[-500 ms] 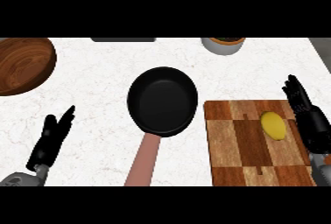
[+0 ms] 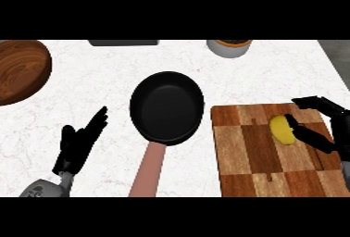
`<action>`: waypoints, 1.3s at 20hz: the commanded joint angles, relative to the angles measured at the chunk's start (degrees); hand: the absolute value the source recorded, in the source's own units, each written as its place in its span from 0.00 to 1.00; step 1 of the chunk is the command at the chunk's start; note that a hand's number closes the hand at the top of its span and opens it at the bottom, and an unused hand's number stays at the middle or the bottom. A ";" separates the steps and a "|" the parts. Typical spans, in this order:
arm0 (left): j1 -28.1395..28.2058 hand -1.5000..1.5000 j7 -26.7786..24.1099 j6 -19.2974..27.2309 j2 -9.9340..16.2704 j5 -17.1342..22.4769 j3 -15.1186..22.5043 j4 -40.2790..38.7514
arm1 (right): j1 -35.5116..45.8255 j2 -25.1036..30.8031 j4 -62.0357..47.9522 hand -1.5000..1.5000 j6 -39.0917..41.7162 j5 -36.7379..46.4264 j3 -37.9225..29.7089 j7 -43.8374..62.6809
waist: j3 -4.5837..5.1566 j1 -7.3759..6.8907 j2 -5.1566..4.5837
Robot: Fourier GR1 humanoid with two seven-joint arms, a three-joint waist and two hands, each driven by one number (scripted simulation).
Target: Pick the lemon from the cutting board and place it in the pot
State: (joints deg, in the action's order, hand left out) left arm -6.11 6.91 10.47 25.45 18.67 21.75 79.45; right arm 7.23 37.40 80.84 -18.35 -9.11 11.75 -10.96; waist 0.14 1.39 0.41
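A yellow lemon lies on the wooden cutting board at the right. My right hand comes in from the right edge, just beside the lemon. Its thumb rests against the lemon's right side and its fingers bend leftward above the fruit without closing round it. The pot is a black pan with a pinkish handle, left of the board in the middle of the counter. My left hand rests open at the lower left, fingers pointing up.
A large wooden bowl sits at the upper left edge. A grey cup with dark contents stands at the back, and a dark flat object lies along the back edge.
My right hand has shifted left and lower toward the lemon, its fingers bending over and its thumb now against the fruit. Lemon and pan are where they were; my left hand has shifted to the right.
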 commanded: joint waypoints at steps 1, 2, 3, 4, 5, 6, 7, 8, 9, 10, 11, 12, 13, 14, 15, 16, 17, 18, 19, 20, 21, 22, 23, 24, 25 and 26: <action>2.28 0.50 -2.07 -2.12 -1.26 1.79 0.13 0.32 | -3.09 -8.00 3.85 0.00 -12.78 1.87 -4.31 -11.75 | -0.26 0.78 0.19; 2.53 0.50 -2.84 -2.42 -1.25 1.10 0.83 1.53 | -3.84 -9.93 5.67 0.00 -12.74 0.26 -5.09 -14.67 | -0.28 0.47 0.21; -0.76 0.50 -1.12 0.16 -4.45 -0.55 1.94 -1.21 | -3.16 -11.40 8.45 0.00 -12.88 1.06 -3.58 -15.81 | -0.20 0.82 -0.12; -0.15 0.50 -2.51 -3.37 -2.03 1.46 -0.10 -0.12 | -7.40 -10.88 10.03 0.00 -11.74 -0.71 -5.56 -19.09 | -0.19 0.54 -0.07; -1.21 0.50 -1.89 -4.09 -1.93 0.92 -0.12 -0.94 | -8.28 -10.48 12.39 0.00 -10.76 -1.27 -6.08 -19.05 | -0.16 0.12 -0.17; -0.42 0.50 -1.88 -6.07 -1.31 2.42 -1.65 -1.21 | -12.03 -7.19 17.19 0.00 -8.91 -1.15 -6.94 -17.54 | -0.12 -0.10 -0.16; 0.74 0.50 -4.73 -4.48 -3.68 -0.64 0.07 -2.76 | -13.45 -6.16 23.43 0.00 -10.50 1.61 -4.66 -11.46 | -0.07 -0.29 -0.18; 0.62 0.50 -1.45 -5.09 -2.17 0.12 -1.55 0.02 | -11.25 -3.39 24.76 0.00 -8.64 1.71 -5.15 -2.83 | -0.09 -0.88 -0.23; 3.61 0.50 -3.45 -3.96 -1.46 -1.49 0.19 2.51 | -11.91 0.08 26.04 0.00 -7.18 1.95 -4.54 1.38 | -0.05 -0.93 -0.11; 0.25 0.50 -3.25 -3.49 -3.76 -0.82 -0.57 -2.17 | -12.15 3.98 25.75 0.00 -5.22 1.07 -6.06 5.62 | 0.02 -0.23 -0.21; 0.17 0.50 -2.59 -4.53 -2.86 -0.15 -0.93 -1.61 | -13.10 5.77 25.75 0.00 -3.25 -0.62 -6.71 8.83 | 0.02 -0.17 -0.19; -1.57 0.50 -2.04 -3.54 -3.74 -1.16 -0.43 -1.45 | -11.95 6.86 25.09 0.00 -3.60 0.59 -5.74 13.25 | 0.05 -0.41 -0.29; -1.77 0.50 -1.87 -4.84 -3.93 -0.31 -1.00 -3.68 | -11.95 8.45 27.55 0.00 -1.42 -1.56 -6.93 16.04 | 0.03 -0.30 -0.32; -0.28 0.50 -2.27 -5.31 -3.06 -0.24 -0.93 -2.11 | -10.90 9.26 29.42 0.00 -2.80 -0.33 -5.44 22.32 | 0.08 -0.85 -0.26; -0.92 0.50 -1.37 -6.69 -1.26 0.81 -2.49 -1.95 | -12.67 11.20 30.93 0.00 -0.02 -3.88 -7.87 24.07 | 0.03 -0.42 -0.17; -1.06 0.50 -3.06 -6.21 -3.13 -0.84 -1.35 -2.87 | -7.92 10.68 31.24 0.00 -0.63 -3.84 -7.52 28.71 | 0.00 -1.22 -0.36; 0.14 0.50 -2.61 -4.43 -4.14 -2.17 -0.23 -1.42 | -6.32 9.47 30.58 0.00 -0.94 -3.91 -6.14 31.28 | -0.04 -1.68 -0.38; -0.92 0.50 -4.97 -5.66 -5.45 -1.55 -0.91 -5.04 | -3.47 9.77 31.48 0.00 -0.88 -4.71 -5.42 35.67 | 0.02 -1.70 -0.52; -2.44 0.50 -1.16 -6.91 -3.62 -0.32 -2.85 -2.56 | -3.79 8.35 26.02 0.00 1.43 -5.10 -6.83 31.95 | -0.11 -1.68 -0.48; -1.51 0.50 -3.90 -6.99 -4.27 -1.46 -2.81 -4.63 | -5.64 9.52 28.19 0.00 2.68 -7.21 -9.14 34.04 | -0.10 -1.25 -0.41; -1.42 0.50 -0.18 -6.10 -4.75 -1.42 -1.50 -0.67 | -1.72 8.08 24.79 0.00 2.81 -6.88 -6.98 35.86 | -0.12 -1.93 -0.46; -2.05 0.50 -6.78 -6.97 -6.30 -3.38 -1.48 -8.73 | -2.66 6.47 20.34 0.00 5.01 -7.44 -5.60 31.90 | -0.11 -1.71 -0.72; -1.04 0.50 -3.04 -7.98 -3.81 -1.54 -2.29 -2.88 | 0.09 7.57 20.10 0.00 6.10 -8.04 -4.70 36.82 | -0.12 -2.41 -0.59; -1.07 0.50 -2.67 -6.58 -6.05 -2.69 -0.49 -2.53 | 0.28 6.50 18.34 0.00 7.24 -7.08 -2.12 36.34 | -0.13 -2.54 -0.64; -2.56 0.50 -4.60 -8.51 -4.32 -1.67 -3.12 -5.43 | 0.44 8.38 16.92 0.00 10.70 -7.25 -1.40 36.53 | -0.11 -2.43 -0.76; -1.11 0.50 -5.28 -6.95 -5.89 -2.57 -2.22 -5.06 | -2.03 8.78 18.13 0.00 13.08 -7.63 -0.52 35.81 | -0.12 -1.98 -0.61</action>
State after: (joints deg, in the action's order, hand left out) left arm -7.62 2.93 3.48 20.61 16.75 19.74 75.67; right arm 5.07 45.33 101.80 -11.54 -15.80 8.17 22.90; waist 0.00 -0.61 -0.11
